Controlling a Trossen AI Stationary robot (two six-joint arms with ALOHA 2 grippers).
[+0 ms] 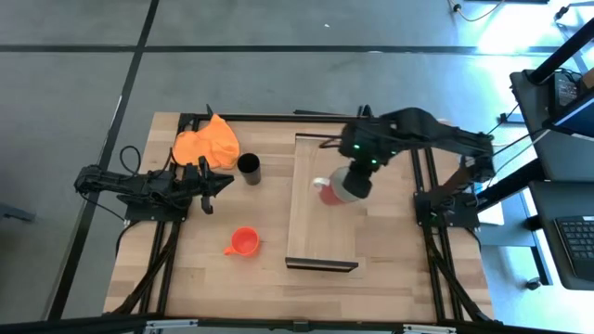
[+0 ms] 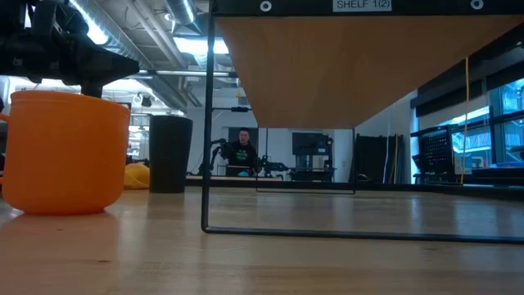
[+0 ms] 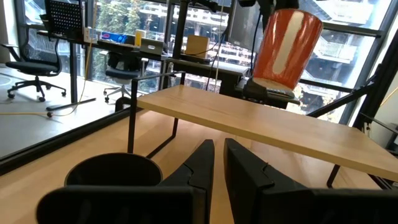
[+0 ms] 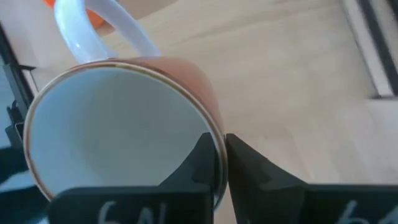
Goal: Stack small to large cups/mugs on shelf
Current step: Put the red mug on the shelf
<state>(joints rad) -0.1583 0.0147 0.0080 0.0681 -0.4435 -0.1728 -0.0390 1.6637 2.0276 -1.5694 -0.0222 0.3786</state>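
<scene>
My right gripper (image 4: 219,163) pinches the rim of the white-and-red mug (image 4: 118,124), one finger inside, one outside. I see its white interior and white handle (image 4: 93,31). Light wood of the shelf (image 4: 292,74) lies under it. Orange speck past the handle, can't identify.

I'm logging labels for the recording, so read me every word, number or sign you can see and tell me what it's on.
"SHELF 1(2)": white sticker on the shelf's dark front bracket, low view.
White handwritten marks, perhaps "6N" and "6": on the right gripper's dark body, cut off, not surely readable.
Desk items behind the shelf, left wrist view: too blurred.
</scene>
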